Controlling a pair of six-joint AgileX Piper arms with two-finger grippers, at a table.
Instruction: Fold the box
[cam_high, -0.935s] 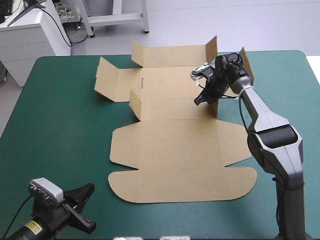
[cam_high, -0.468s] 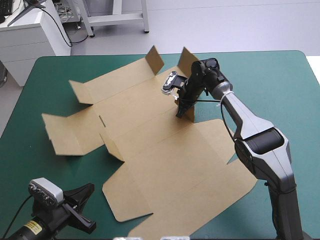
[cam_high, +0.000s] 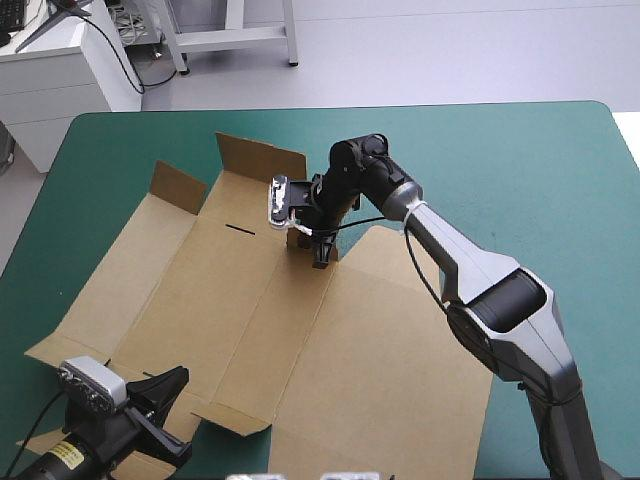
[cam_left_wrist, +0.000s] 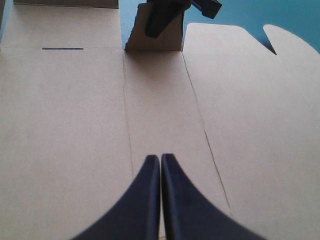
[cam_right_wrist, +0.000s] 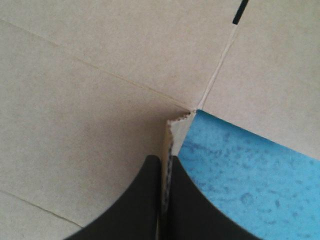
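My right fingers (cam_right_wrist: 147, 200) pinch a small upright flap (cam_right_wrist: 168, 131) of the box (cam_high: 250, 310). Its brown sheet lies mostly flat on the teal-green worktop (cam_high: 520, 160) beneath them. My left fingers (cam_left_wrist: 145, 200) are pressed together, empty, above the sheet, with the flap straight ahead.

Left gripper (cam_left_wrist: 160, 159) is hovering low over the box (cam_left_wrist: 75, 115), jaws pressed together into one pointed arch with nothing between them. The brown sheet is lying flat beneath, its crease lines running away ahead of the tips. Straight ahead, a small flap (cam_left_wrist: 172, 41) is standing upright at the sheet's far edge, and the right gripper (cam_left_wrist: 153, 31) is sitting on its top. A thin dark slot (cam_left_wrist: 62, 49) is showing beside the flap, and the teal-green counter (cam_left_wrist: 240, 15) is showing beyond the board
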